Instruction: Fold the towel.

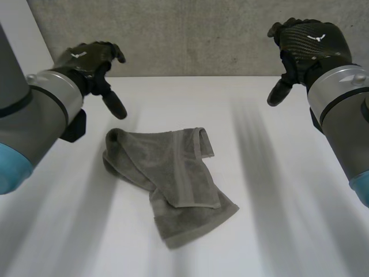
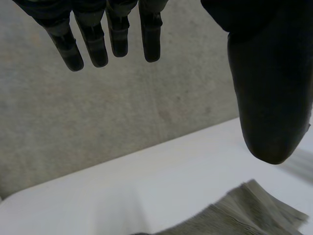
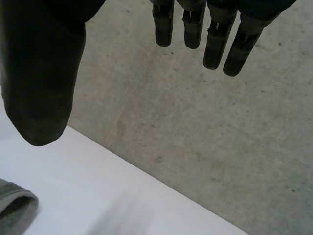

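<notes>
Head view, and the grey towel [image 1: 167, 184] lies crumpled on the white table [image 1: 277, 202], roughly midway between the two arms. It is bunched and doubled over itself, one banded edge flapped across the top, so the layers underneath are hidden. No tag or lettering can be made out on it.

The left hand [image 1: 92, 60] hangs above the table just beyond the towel's far left corner, not touching it. The right hand [image 1: 308, 43] is well apart from the cloth, raised against the grey concrete wall [image 1: 196, 34]. Each hand carries a small white emblem [image 1: 316, 38] on its back, too small to read.

Over to the left wrist view: fingers [image 2: 93, 44] straight and spread, thumb [image 2: 269, 98] set wide of them, nothing held. A ribbed corner of the towel [image 2: 244, 215] sits below the thumb, cut off at the frame edge.

Right wrist view, same story: fingers [image 3: 215, 44] straight, thumb [image 3: 41, 88] wide, empty. A rolled sliver of towel [image 3: 14, 205] peeks in under the thumb.
</notes>
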`<action>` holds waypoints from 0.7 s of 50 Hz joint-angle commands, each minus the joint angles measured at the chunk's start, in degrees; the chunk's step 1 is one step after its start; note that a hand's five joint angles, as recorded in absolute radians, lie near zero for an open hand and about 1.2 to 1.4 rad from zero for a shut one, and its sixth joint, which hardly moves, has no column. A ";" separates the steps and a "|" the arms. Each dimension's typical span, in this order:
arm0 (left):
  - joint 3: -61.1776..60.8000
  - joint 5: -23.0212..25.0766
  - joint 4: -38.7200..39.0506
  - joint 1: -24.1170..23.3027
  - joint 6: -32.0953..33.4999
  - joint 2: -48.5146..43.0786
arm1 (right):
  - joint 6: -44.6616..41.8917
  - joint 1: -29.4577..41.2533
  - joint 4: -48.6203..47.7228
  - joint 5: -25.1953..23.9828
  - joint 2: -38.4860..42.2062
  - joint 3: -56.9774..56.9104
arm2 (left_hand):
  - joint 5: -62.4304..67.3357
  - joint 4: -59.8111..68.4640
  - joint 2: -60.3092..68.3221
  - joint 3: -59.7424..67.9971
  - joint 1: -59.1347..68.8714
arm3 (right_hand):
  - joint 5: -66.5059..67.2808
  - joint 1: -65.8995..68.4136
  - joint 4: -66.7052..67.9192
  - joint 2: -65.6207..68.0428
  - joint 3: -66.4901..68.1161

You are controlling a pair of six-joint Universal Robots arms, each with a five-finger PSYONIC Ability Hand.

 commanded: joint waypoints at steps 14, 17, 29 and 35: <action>-0.15 -0.09 0.24 1.50 -0.12 2.39 | 0.25 -4.49 5.02 -1.41 0.21 -2.37 | -3.22 -4.31 -3.68 -4.01 -4.75 | -3.86 -3.13 -4.84 -4.63 -4.10; -0.24 -0.09 0.24 1.50 -0.12 2.39 | 0.25 -4.49 5.11 -1.41 0.21 -2.37 | -3.22 -4.31 -3.68 -4.01 -4.75 | -3.86 -3.13 -4.84 -4.63 -4.10; -0.41 0.00 0.24 1.50 -0.21 2.48 | 0.16 -4.49 5.11 -1.15 0.30 -2.72 | -3.22 -4.31 -3.68 -4.01 -4.75 | -3.86 -3.13 -4.84 -4.63 -4.10; -0.85 0.44 0.33 1.15 -0.12 2.48 | -0.28 -3.70 5.20 -2.90 0.39 -2.37 | -2.85 -3.93 -3.31 -3.63 -4.37 | -3.86 -3.13 -4.84 -4.63 -4.10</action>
